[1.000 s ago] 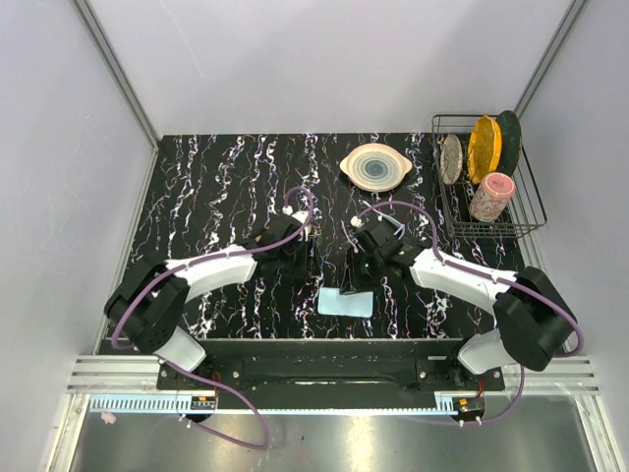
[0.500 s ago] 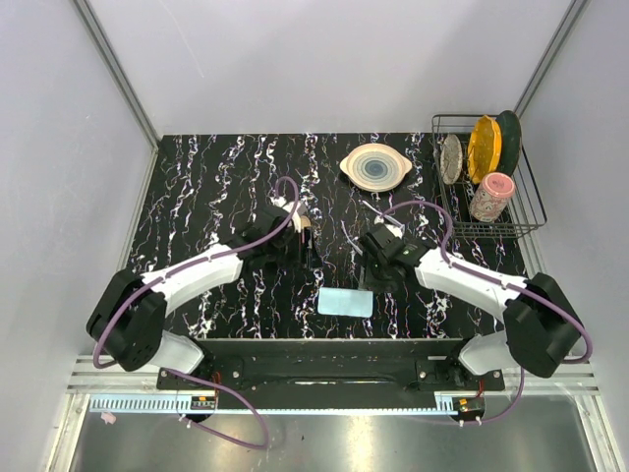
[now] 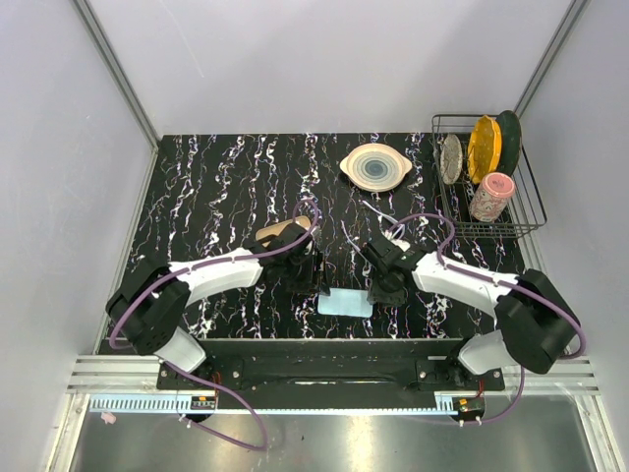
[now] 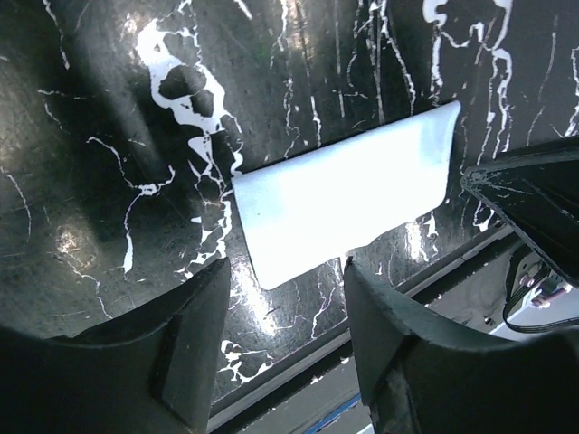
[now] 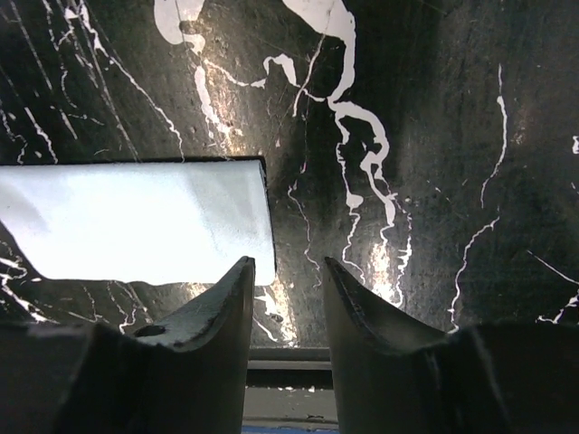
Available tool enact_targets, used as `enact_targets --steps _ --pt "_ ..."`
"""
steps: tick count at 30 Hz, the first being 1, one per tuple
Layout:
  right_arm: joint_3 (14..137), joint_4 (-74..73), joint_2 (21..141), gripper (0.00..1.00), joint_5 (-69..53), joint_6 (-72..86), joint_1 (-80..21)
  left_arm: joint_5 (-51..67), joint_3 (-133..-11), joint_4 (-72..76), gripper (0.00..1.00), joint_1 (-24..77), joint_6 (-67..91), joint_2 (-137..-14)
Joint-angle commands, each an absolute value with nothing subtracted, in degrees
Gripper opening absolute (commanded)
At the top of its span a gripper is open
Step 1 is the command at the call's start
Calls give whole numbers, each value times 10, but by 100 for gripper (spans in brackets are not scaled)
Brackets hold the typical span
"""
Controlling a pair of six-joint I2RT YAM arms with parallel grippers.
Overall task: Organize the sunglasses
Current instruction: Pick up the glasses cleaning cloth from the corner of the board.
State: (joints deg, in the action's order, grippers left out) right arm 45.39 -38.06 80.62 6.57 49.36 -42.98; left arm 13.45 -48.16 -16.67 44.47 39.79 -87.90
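The sunglasses (image 3: 377,210) are lying on the desk (image 3: 216,187) as a thin pale sliver slanting far-left to near-right, just beyond the right jaws, the nearer pair; left jaws and right jaws alike are hovering parted and empty at the light blue cloth's (image 3: 345,302) ends.

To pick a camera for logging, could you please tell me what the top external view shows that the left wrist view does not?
Only the top external view shows the round cream plate and the black wire dish rack. Only the left wrist view shows the left gripper spread open. Both show the light blue cloth on the black marbled table.
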Motion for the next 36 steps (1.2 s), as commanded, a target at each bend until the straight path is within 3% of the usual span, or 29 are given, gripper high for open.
enact_targets --steps 1,12,31,36 --pt "450 -351 827 41 69 490 -432 114 -489 -172 56 447 424 -891" --pt "454 -303 874 34 59 483 -432 108 -492 -169 47 455 429 -925" --pt "435 -294 882 14 40 477 -432 86 -504 -180 47 462 441 -943" --pt "436 -299 884 11 38 476 -432 86 -511 -181 39 464 446 -950"
